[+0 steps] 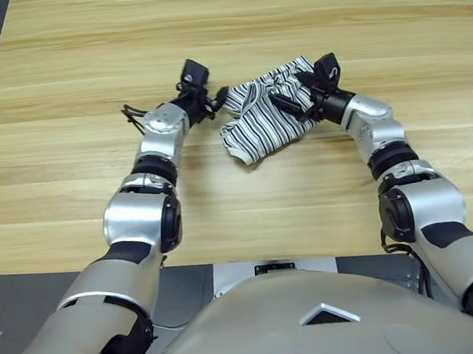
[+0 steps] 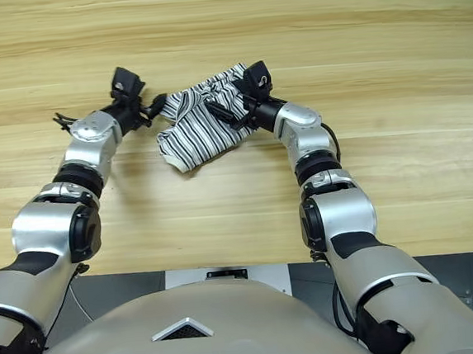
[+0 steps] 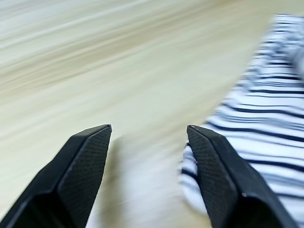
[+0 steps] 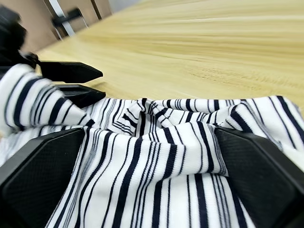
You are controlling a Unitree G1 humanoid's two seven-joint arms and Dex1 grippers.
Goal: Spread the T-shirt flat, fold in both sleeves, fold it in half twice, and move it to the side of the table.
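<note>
Striped T-shirt (image 1: 257,125) lies crumpled. Right gripper (image 4: 149,137) straddles its bunched cloth, fingers wide. At its edge, left gripper (image 3: 149,130) gapes.

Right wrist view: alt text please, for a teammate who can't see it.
A crumpled striped T-shirt bunches between the open fingers of the right gripper. Beyond it, the left gripper is at the cloth's far edge, with the wooden table behind.
</note>
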